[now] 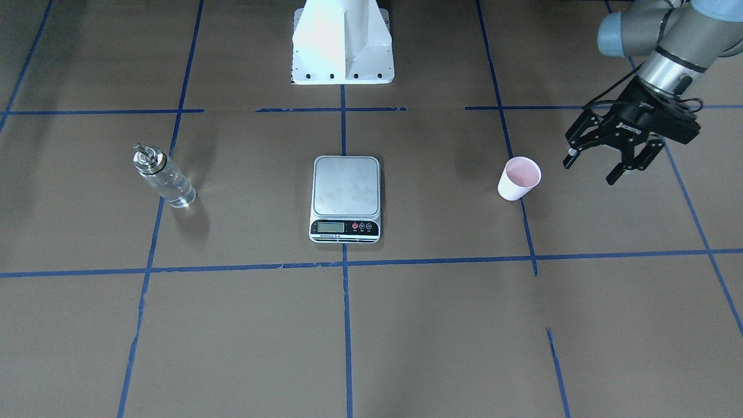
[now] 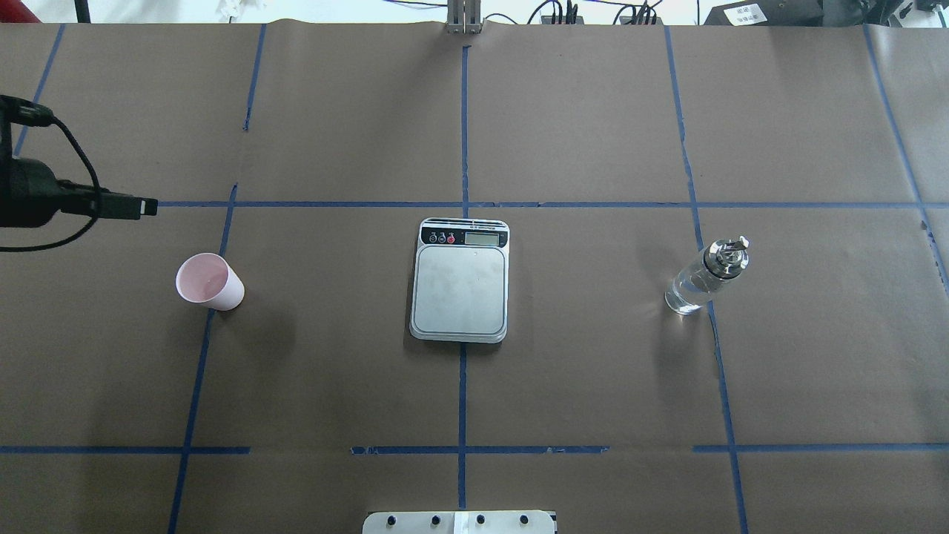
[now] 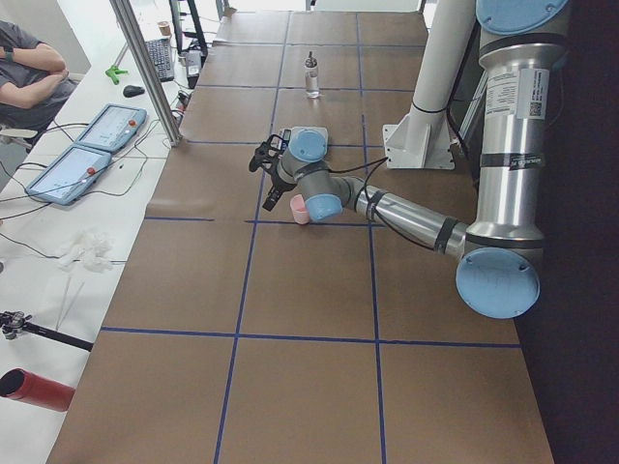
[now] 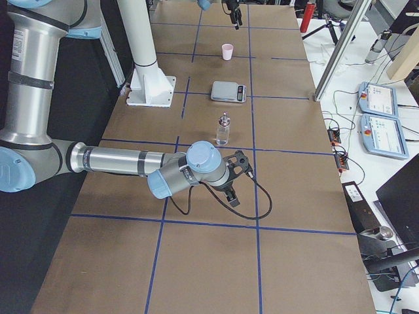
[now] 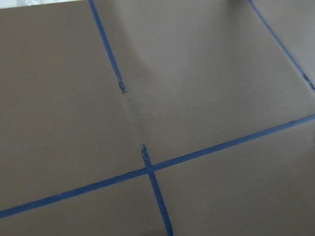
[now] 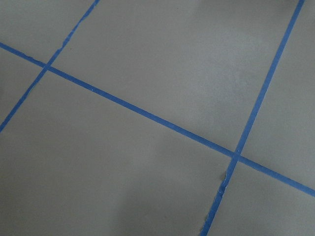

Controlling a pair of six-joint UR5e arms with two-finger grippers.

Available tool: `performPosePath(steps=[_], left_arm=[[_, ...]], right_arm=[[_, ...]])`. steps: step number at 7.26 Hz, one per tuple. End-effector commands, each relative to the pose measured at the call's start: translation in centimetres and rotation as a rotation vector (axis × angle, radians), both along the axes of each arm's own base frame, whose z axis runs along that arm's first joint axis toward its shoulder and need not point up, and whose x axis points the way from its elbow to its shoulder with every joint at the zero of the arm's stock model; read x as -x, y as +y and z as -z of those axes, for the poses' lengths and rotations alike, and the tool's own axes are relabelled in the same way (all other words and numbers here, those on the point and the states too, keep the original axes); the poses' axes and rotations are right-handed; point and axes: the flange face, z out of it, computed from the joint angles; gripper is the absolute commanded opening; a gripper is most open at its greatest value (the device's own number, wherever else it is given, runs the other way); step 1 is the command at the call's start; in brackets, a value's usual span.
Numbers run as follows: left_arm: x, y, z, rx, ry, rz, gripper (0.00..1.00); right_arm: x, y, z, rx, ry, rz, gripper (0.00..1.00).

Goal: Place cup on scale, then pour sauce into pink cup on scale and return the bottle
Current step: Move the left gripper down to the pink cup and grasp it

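Brown paper covers the table (image 2: 593,371), gridded with blue tape (image 2: 463,386).

- Scale (image 2: 461,280): at the table centre, on a tape line, display strip towards the operators' side.
- Cup (image 1: 518,179): upright on the table on the robot's left, well apart from the scale, base on a tape line, pink inside visible. Not yet on the scale.
- Bottle (image 1: 163,177): upright on the robot's right, well apart from the scale, beside a tape line. Clear sauce (image 1: 176,190) shows through the glass.
- Left gripper (image 1: 592,169): above the table near the cup, not touching it. Jaws spread, nothing between them.
- Right gripper (image 4: 234,193): seen only in the right side view, well above the table near the bottle, not touching it. Jaws spread.
- Both wrist views: paper and tape only.
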Motion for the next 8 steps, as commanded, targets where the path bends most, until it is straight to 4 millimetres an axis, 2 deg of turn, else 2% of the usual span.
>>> performPosePath(steps=[1,3,5,6,7,8], left_arm=[[-2.4,2.8,-3.0,0.105,-0.029,0.049,0.63],[-6.5,5.1,-3.2,0.150,-0.024,0.064,0.63],[-8.0,6.1,-3.4,0.153,-0.037,0.037,0.62],[-8.2,6.0,-3.5,0.162,-0.049,0.037,0.53],[-8.3,5.9,-3.6,0.164,-0.054,0.037,0.38],[-8.3,5.9,-3.6,0.163,-0.053,0.035,0.19]], right_arm=[[0.0,0.0,0.0,0.002,0.000,-0.001,1.00],[0.0,0.1,-0.1,0.003,-0.002,0.000,1.00],[0.0,0.1,-0.2,0.005,0.001,-0.001,1.00],[0.0,0.1,-0.2,0.005,0.000,-0.001,1.00],[0.0,0.1,-0.2,0.005,0.000,-0.001,1.00],[0.0,0.1,-0.1,0.003,0.000,-0.001,1.00]])
